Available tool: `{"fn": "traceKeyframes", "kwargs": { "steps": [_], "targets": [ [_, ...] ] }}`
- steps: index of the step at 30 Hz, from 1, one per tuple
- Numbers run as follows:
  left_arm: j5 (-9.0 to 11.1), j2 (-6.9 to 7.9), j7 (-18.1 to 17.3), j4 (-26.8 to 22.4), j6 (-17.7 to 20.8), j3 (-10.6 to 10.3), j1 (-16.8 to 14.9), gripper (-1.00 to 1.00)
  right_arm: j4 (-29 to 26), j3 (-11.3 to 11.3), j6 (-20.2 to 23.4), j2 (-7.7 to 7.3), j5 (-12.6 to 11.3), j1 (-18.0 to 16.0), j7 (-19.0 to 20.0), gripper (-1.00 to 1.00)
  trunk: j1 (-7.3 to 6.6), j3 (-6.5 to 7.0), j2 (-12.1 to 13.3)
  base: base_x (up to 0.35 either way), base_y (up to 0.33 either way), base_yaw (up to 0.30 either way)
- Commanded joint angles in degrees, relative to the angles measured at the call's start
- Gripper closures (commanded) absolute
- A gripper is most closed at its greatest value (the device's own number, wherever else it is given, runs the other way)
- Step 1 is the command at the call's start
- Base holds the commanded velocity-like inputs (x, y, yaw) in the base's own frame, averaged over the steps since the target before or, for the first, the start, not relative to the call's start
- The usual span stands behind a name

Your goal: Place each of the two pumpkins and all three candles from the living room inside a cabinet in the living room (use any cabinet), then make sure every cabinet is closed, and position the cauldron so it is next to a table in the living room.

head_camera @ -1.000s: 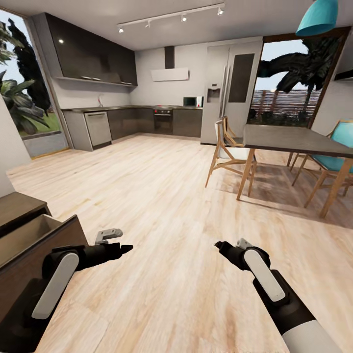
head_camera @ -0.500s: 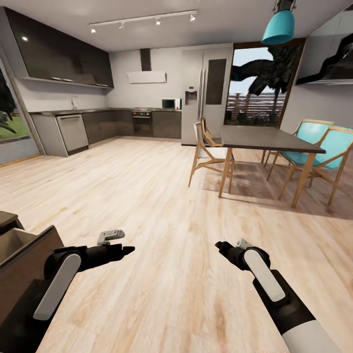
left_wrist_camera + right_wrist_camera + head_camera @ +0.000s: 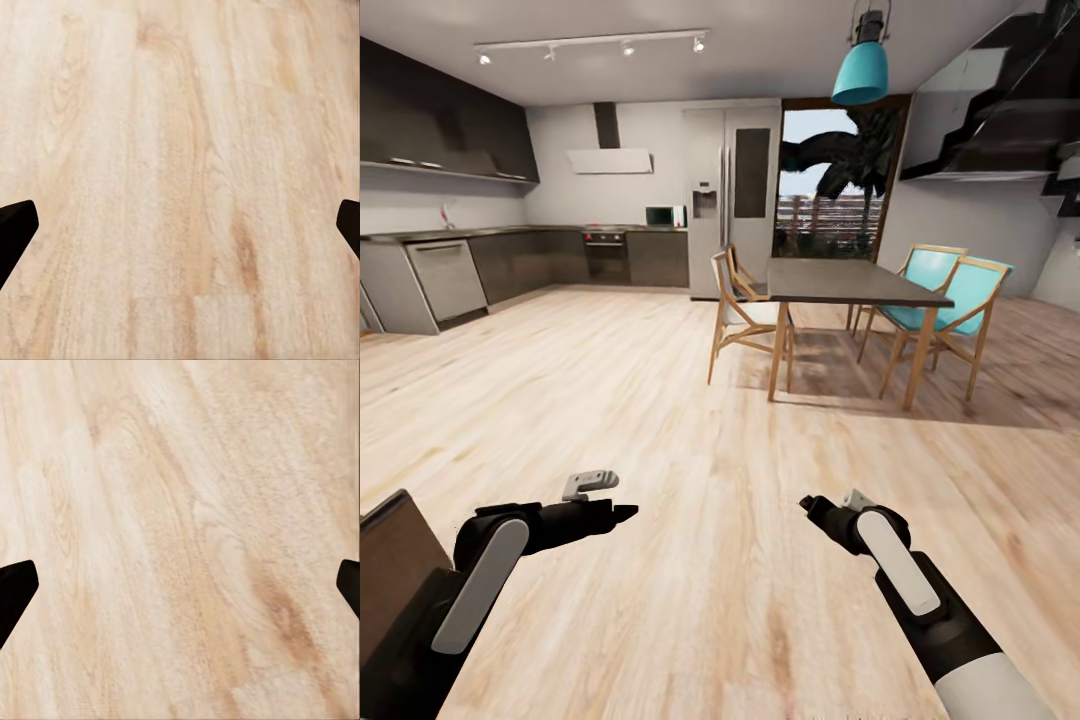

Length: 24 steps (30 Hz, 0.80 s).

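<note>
Right now both arms reach forward low over a pale wooden floor (image 3: 690,420), with nothing between either set of jaws. The left gripper (image 3: 622,513) points ahead and slightly inward; in the left wrist view its two dark fingertips (image 3: 15,229) sit at opposite edges with bare planks between them, so its jaws stand wide apart and hold nothing. The right gripper (image 3: 807,505) is the same: in the right wrist view its fingertips (image 3: 15,585) are spread to the edges over bare floor (image 3: 180,540). Behind and outboard of the left gripper, beside the left arm, a dark-brown wooden panel (image 3: 395,555) juts up at the frame edge; this looks like part of the cabinet, but whether it is open or what it holds cannot be told. Well ahead of the right gripper stands a dining table (image 3: 850,282) with a dark surface, a wooden chair (image 3: 740,310) on its left side and teal chairs (image 3: 950,295) on its right, under a teal hanging lamp (image 3: 860,70). Far ahead of the left gripper runs a kitchen counter (image 3: 510,235) with a tall grey fridge (image 3: 730,200) at its end.
</note>
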Motion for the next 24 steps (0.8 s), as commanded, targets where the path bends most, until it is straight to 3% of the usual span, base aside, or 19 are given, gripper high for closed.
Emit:
{"fn": "traceKeyframes", "kwargs": {
  "steps": [1, 11, 24],
  "targets": [
    [0.6, 0.07, 0.6, -0.1, 0.1, -0.1, 0.0, -1.00, 0.0, 0.1, 0.1, -0.04, -0.3, -0.1, -0.4, -1.00, -0.01, -0.01, 0.0, -0.005, 0.011, -0.272],
    [0.6, 0.17, 0.6, -0.1, 0.1, -0.1, 0.0, -1.00, 0.0, 0.1, 0.1, -0.04, -0.3, -0.1, -0.4, -1.00, -0.01, 0.45, 0.0, -0.127, 0.150, -0.271],
    [0.6, 0.18, 0.6, -0.1, 0.1, -0.2, 0.0, -1.00, 0.0, 0.1, 0.1, -0.12, -0.3, -0.1, -0.4, -1.00, -0.01, 1.06, 0.0, -0.266, 0.120, -0.271]
  ]
}}
